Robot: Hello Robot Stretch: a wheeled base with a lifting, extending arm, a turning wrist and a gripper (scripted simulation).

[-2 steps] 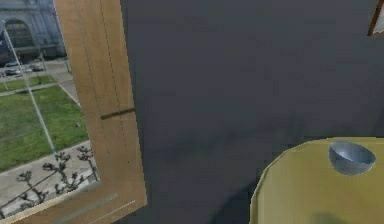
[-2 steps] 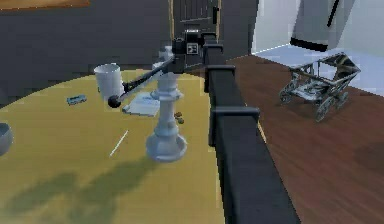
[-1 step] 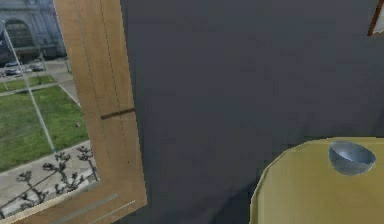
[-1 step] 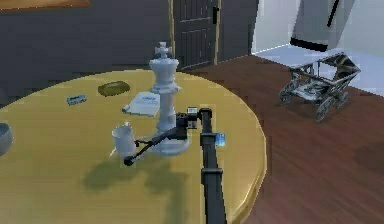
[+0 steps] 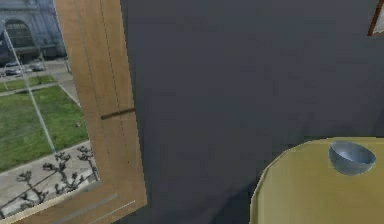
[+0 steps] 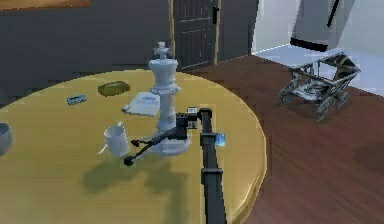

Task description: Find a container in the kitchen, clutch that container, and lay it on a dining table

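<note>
Gripper (image 6: 133, 158) is over the round yellow table (image 6: 60, 195), fingers pointing at a white cup (image 6: 116, 139) that stands upright toward the middle of the surface, just beside a tall white chess-king statue (image 6: 165, 85). Contact not resolvable: cannot tell whether anything is held, nor how the fingers are set. Grey-blue bowl (image 5: 351, 157) sits near the table's rim

Tall chess statue (image 6: 165, 90) just beside mug (image 6: 116, 138)

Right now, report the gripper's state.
Gripper: cannot tell whether it holds anything; a white cup shows at its far end, against the yellow table.
</note>
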